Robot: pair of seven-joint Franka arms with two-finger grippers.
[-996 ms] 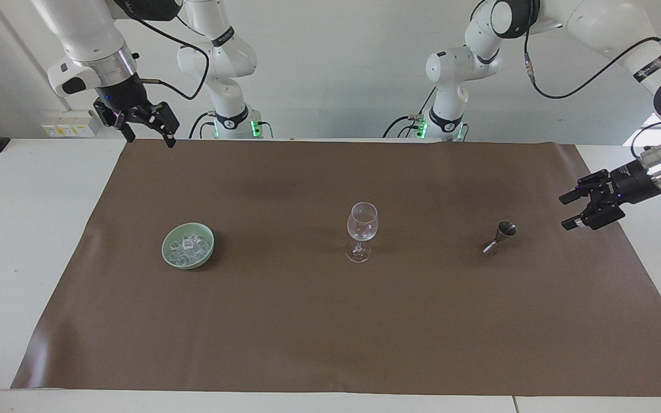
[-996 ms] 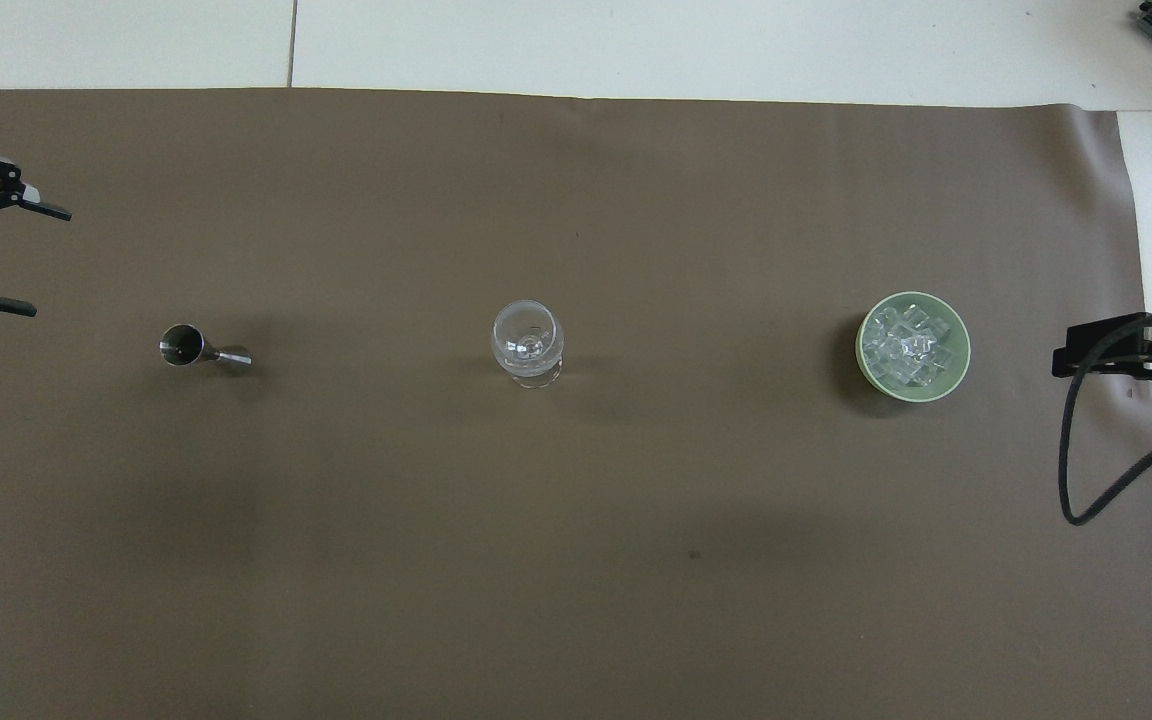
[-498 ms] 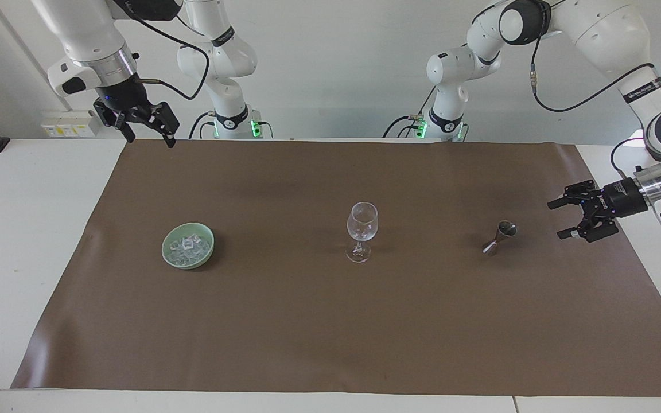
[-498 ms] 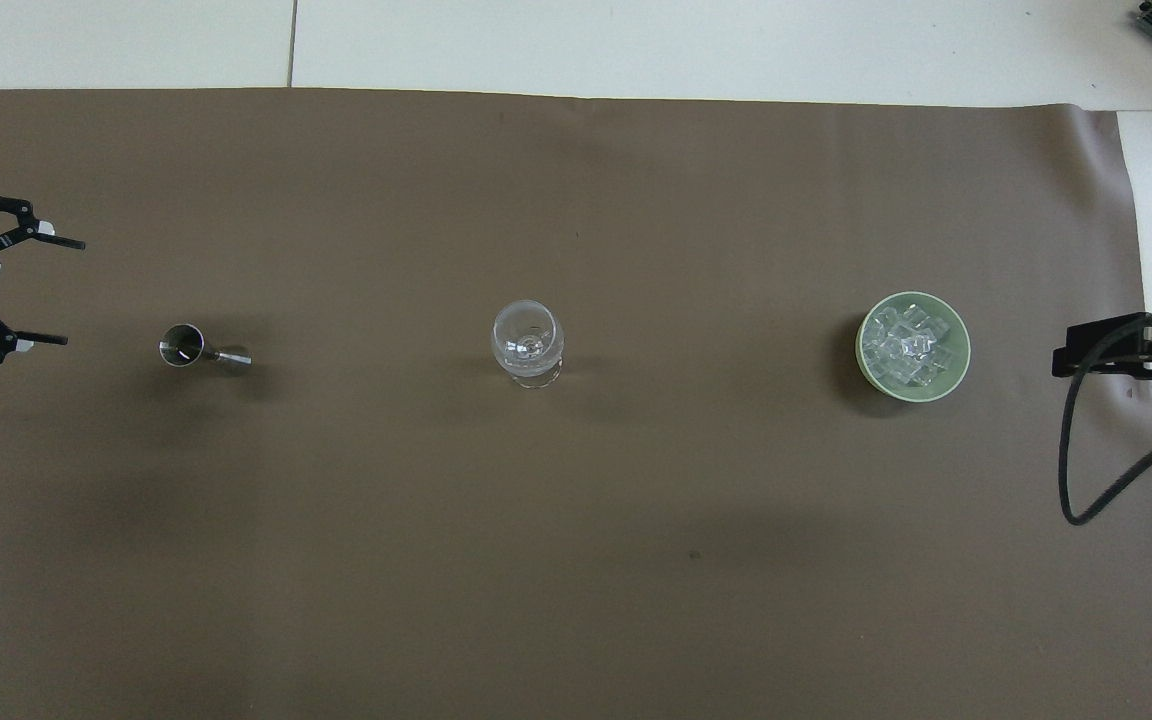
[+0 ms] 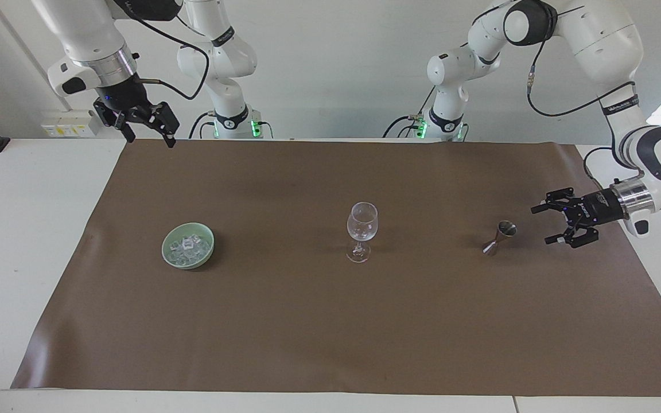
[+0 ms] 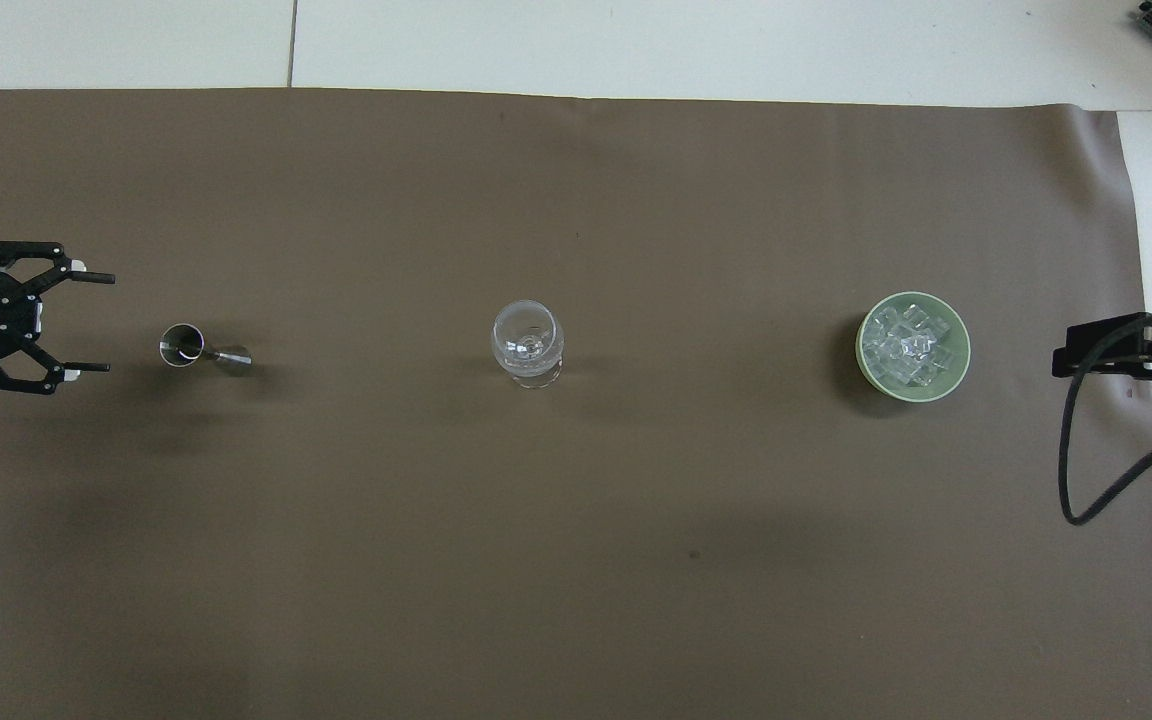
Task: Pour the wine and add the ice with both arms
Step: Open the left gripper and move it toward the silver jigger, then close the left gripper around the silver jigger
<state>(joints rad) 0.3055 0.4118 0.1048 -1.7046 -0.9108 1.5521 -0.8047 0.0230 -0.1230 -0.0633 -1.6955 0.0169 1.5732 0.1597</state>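
Facing view first: the left end effector hangs low over the brown mat at the left arm's end of the table, its two fingers spread wide apart with nothing between them, pointing at the small metal jigger that stands just beside it and apart from its fingertips. Pale lettering runs along the end effector's black body but is too small to read from this side. An empty wine glass stands upright, well apart from the left end effector toward the middle of the mat. The right end effector is raised over the right arm's end of the mat, its fingers also apart and holding nothing; the ice lies heaped in a pale green bowl on the mat, well apart from it. Overhead view: the left end effector carries white lettering that looks like "ROBOTIQ", and its open fingers point at the jigger close ahead. Next in line come the wine glass, then the ice in the bowl. Only part of the right end effector shows, beside the bowl, at the right arm's end, with a black cable looping from it.
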